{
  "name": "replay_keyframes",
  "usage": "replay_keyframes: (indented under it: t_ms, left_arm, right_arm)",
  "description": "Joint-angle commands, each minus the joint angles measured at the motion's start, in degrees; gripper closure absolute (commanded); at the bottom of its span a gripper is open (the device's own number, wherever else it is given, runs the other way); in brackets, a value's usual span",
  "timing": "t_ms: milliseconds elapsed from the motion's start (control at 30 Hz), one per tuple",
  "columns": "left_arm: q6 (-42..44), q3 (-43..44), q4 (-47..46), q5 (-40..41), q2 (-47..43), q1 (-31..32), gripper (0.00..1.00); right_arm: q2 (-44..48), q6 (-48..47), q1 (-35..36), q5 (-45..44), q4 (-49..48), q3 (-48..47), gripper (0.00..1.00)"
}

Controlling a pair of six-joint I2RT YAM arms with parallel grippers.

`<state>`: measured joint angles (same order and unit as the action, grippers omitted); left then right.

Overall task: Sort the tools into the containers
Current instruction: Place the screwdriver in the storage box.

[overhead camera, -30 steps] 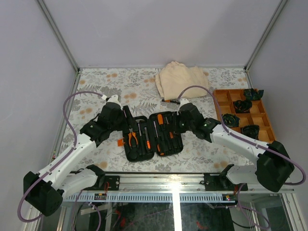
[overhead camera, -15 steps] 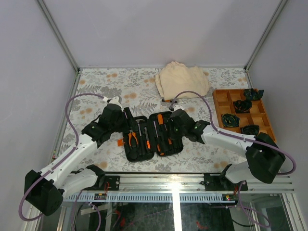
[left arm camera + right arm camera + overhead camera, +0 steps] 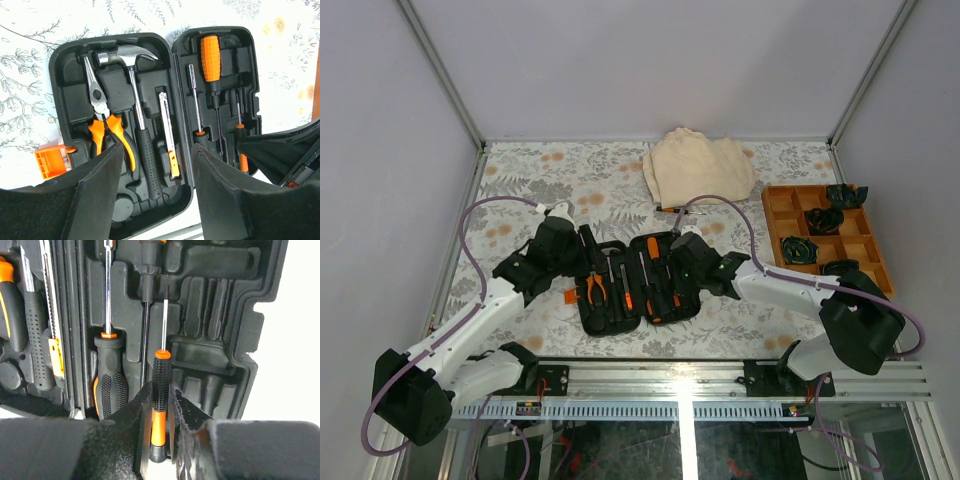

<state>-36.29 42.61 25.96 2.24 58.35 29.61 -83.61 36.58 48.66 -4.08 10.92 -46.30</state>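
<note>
Black moulded-plastic tool case [image 3: 64,70] partly filled; right end effector [image 3: 160,410] clamped on slim black-orange screwdriver [image 3: 161,372], slotting pending; left end effector [image 3: 156,170] apart, empty.

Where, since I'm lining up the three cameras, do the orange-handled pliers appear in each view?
Top external: pliers in the left half of the tool case, just left of centre.
Left wrist: left of centre, jaws pointing up.
Right wrist: only one orange-and-black handle, at the left edge.
Shared landmark: the hammer's black handle, just right of the pliers in all three.
</note>
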Motion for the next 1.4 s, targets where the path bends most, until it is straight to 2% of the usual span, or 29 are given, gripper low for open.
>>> replay_keyframes:
  t_ms: [0, 533, 733, 900, 1167, 1367]
  left_arm:
    - [-0.4, -0.5, -2.9, -0.3, 0.3, 0.3, 0.44]
    - [-0.5, -0.5, -2.5, 0.3, 0.8, 0.5, 0.44]
    - [-0.4, -0.5, -2.3, 0.3, 0.9, 0.4, 0.44]
    - [-0.4, -0.3, -2.4, 0.2, 1.3, 0.5, 0.44]
    - [-0.3, -0.1, -2.3, 0.0, 1.6, 0.5, 0.44]
    - [-0.2, 0.1, -2.2, 0.2, 1.4, 0.5, 0.44]
  right_arm:
    - [0.1, 1.0, 0.7, -2.6, 0.1, 0.6, 0.91]
    - [-1.8, 1.4, 0.9, -3.5, 1.0, 1.7, 0.80]
    - [-1.5, 1.2, 0.9, -3.9, 1.6, 1.1, 0.69]
    - [-0.2, 0.6, 1.0, -4.7, 3.2, -0.2, 0.65]
    - [-0.4, -2.2, 1.0, -7.2, 6.0, -4.9, 0.65]
    - [-2.8, -2.7, 1.0, -7.6, 5.0, -6.1, 0.74]
